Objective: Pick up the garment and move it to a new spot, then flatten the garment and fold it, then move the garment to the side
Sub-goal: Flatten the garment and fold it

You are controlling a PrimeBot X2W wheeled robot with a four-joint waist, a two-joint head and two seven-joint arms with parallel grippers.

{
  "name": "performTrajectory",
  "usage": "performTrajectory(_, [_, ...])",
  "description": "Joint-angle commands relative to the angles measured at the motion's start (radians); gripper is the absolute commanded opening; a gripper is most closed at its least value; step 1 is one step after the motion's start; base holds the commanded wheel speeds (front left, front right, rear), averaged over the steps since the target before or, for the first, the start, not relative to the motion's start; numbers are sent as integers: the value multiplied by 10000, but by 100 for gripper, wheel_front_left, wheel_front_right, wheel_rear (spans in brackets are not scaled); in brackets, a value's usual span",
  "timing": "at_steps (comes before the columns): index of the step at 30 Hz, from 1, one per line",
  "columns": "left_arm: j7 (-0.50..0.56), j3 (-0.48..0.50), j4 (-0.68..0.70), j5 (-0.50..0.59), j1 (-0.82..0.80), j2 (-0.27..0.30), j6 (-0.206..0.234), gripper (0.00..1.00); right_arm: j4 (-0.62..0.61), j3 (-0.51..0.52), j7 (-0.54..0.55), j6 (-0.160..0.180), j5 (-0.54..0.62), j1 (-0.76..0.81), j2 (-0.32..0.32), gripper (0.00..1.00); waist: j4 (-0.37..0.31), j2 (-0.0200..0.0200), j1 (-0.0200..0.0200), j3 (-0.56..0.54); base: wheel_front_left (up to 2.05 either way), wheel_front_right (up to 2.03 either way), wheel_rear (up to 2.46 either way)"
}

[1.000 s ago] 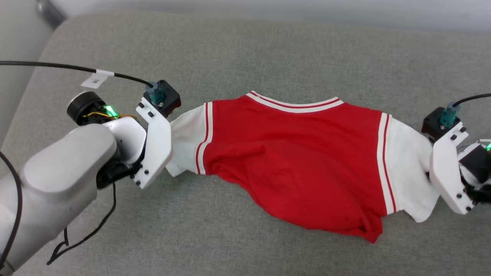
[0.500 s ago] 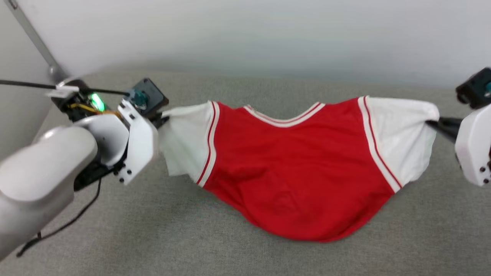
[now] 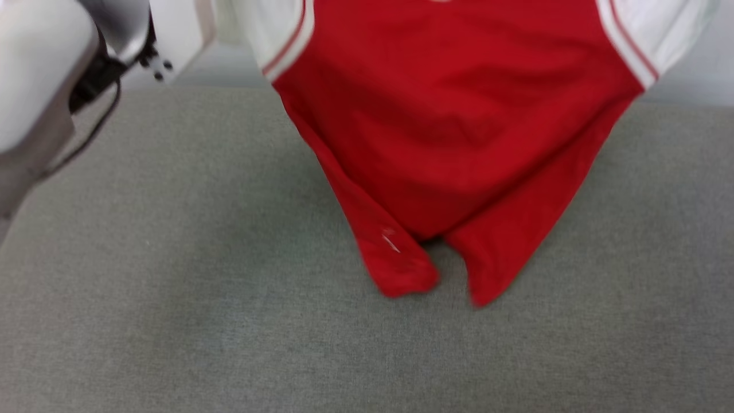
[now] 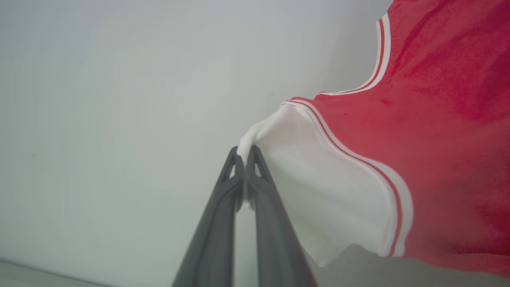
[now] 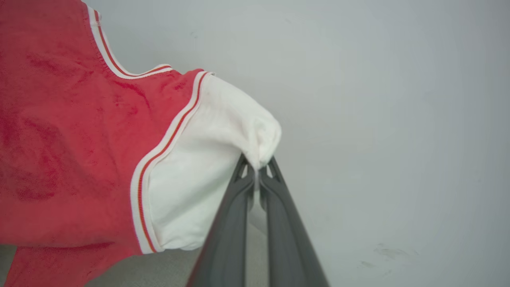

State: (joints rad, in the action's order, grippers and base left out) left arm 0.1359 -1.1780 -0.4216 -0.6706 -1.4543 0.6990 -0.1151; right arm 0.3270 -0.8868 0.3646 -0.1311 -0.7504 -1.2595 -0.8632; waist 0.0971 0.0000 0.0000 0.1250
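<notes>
Red jersey cloth hangs in the air between the two arms: the garment [image 3: 453,115] is held up above the grey upholstered surface [image 3: 172,298], spread from left to right, with a pale wall [image 4: 119,99] on the far side. The left gripper [image 4: 244,154] has its two dark fingers pressed together on the outer tip of the left white sleeve [image 4: 318,191]. The right gripper [image 5: 258,164] pinches the tip of the right white sleeve [image 5: 199,171] in the same way. In each, only a thin fold of cloth sits between the fingers.

I judge that this hold is chosen on purpose. With one sleeve end in each gripper and the arms well apart, the shoulder line is pulled almost straight. The weight of the body then draws out the creases before the shirt is laid at a new spot.

The side facing the head camera is plain red. The lower part narrows into two hanging corners [image 3: 401,275] close to the surface; whether they touch it I cannot tell. The left forearm [image 3: 46,74] is at the upper left of the head view. The picking-up step seems to be in hand, and flattening and folding are not yet begun.
</notes>
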Motion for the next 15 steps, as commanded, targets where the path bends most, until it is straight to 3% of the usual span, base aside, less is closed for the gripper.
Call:
performTrajectory(1, [-249, 180, -409, 272, -591, -142, 130, 0, 361, 176, -76, 9, 339, -744, 312, 0, -55, 0, 0, 693, 0, 0, 0])
performTrajectory(9, [-1688, 821, -2407, 1277, -3112, -952, 674, 0, 2286, 667, -991, 9, 1866, -3861, 1443, 0, -140, 0, 0, 2227, 0, 0, 0])
performTrajectory(15, [-2508, 992, -3603, 1654, -4276, -1382, 732, 0, 3464, 723, -1659, 9, 2583, -5485, 1999, 0, -142, 0, 0, 2903, 0, 0, 0])
